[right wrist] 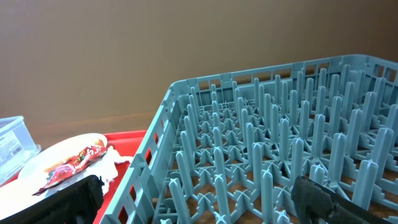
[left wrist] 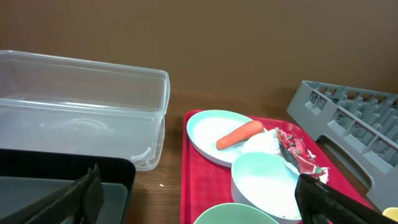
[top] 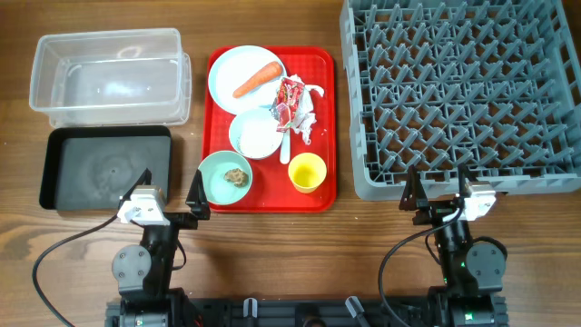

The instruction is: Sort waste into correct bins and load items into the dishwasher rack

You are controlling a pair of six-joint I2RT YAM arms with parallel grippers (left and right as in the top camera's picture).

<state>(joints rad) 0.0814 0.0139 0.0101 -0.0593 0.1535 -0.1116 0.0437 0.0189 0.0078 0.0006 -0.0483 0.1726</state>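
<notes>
On the red tray (top: 322,127), a pale blue plate (top: 227,73) holds an orange carrot (top: 257,80). Next to it lies the crumpled white-and-red wrapper (top: 295,104). One pale blue bowl (top: 240,136) holds white rice. Another bowl (top: 214,173) holds a brown lump (top: 237,176). A yellow cup (top: 307,172) stands at the tray's front right, and a white spoon (top: 285,145) lies above it. My left gripper (top: 171,186) is open and empty near the tray's front left corner. My right gripper (top: 438,186) is open and empty at the grey rack's (top: 463,91) front edge.
The clear tub (top: 109,77) stands at the back left, with the black tray (top: 91,168) in front of it; both hold nothing. The left wrist view shows the tub (left wrist: 81,106), carrot (left wrist: 239,134) and wrapper (left wrist: 298,152). The right wrist view shows the rack's pegs (right wrist: 280,143).
</notes>
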